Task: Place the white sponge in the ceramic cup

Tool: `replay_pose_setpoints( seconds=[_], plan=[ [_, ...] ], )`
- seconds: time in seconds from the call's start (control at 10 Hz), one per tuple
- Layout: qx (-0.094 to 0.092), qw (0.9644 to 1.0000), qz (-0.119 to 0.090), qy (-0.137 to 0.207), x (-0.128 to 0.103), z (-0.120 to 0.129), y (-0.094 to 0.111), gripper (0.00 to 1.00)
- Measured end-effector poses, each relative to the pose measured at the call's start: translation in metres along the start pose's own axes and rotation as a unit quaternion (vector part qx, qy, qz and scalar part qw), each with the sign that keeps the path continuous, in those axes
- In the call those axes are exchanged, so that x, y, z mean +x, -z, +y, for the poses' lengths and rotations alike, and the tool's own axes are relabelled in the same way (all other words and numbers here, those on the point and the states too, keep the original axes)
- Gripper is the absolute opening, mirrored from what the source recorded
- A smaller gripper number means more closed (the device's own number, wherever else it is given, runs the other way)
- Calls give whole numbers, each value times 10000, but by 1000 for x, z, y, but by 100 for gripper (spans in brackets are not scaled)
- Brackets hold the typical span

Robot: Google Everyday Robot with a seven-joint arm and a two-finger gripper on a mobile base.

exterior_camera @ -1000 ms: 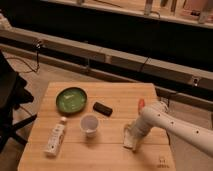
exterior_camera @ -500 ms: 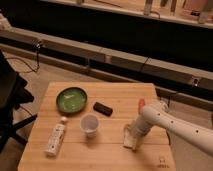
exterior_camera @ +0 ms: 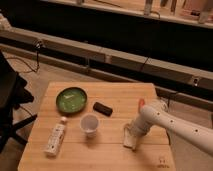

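Our gripper (exterior_camera: 134,132) is hanging low at the white sponge (exterior_camera: 128,143) on the right of the wooden table (exterior_camera: 110,157), and we are failing to tell whether it is clasping it. Going from the left, we are seeing a white bottle (exterior_camera: 55,139), the green plate (exterior_camera: 71,99), the ceramic cup (exterior_camera: 89,124) standing upright and a black block (exterior_camera: 103,108), the sponge lying apart to the cup's right. We are judging the pickup to be in hand; next we are needing a firm hold, a lift and a carry leftward over the cup.
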Motion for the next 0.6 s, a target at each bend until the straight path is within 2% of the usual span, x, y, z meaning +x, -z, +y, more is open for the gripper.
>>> replay_pose_setpoints(
  seconds=[0.1,0.2,0.3,0.4,0.5,0.6],
  plan=[
    [1,10000,2,2,0,0,0,28],
    [-1,10000,6,6,0,0,1,13],
    [1,10000,14,24,0,0,1,4],
    [37,9999,43,160,-5,-6,7,0],
    [82,9994,31,329,-16,-15,19,0],
    [155,9986,21,506,-28,-26,43,0]
  ],
)
